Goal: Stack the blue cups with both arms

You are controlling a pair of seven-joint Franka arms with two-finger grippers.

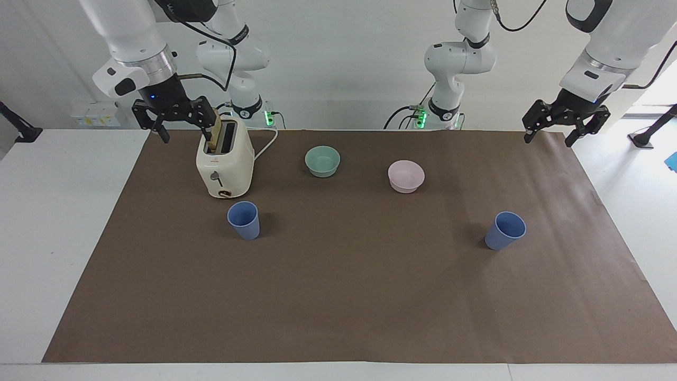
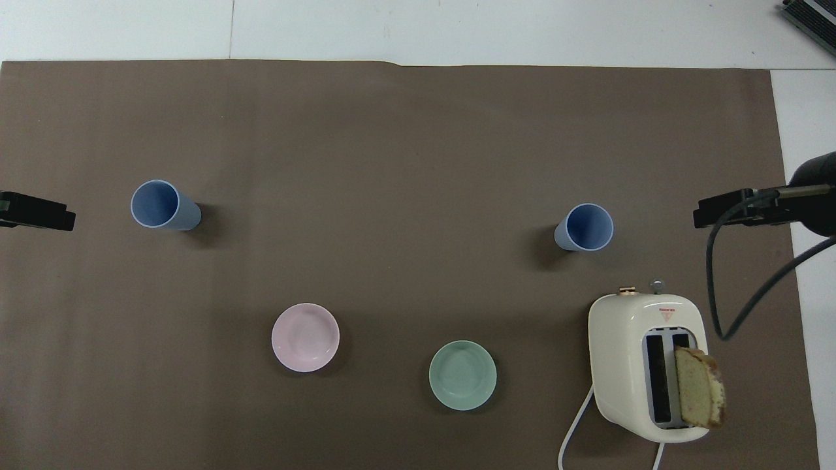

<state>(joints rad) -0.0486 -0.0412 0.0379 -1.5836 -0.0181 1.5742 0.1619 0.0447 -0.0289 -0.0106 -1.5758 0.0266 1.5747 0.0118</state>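
While both tools hang raised, blue cups well apart below.

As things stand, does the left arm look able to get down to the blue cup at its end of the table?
Probably yes. The left gripper hangs open over the mat's edge, and the blue cup stands upright on bare mat with nothing close beside it; the pink bowl sits well clear.

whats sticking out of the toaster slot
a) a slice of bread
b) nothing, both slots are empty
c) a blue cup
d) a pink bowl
a: a slice of bread stands up out of one slot of the toaster, while both blue cups stand apart on the mat.
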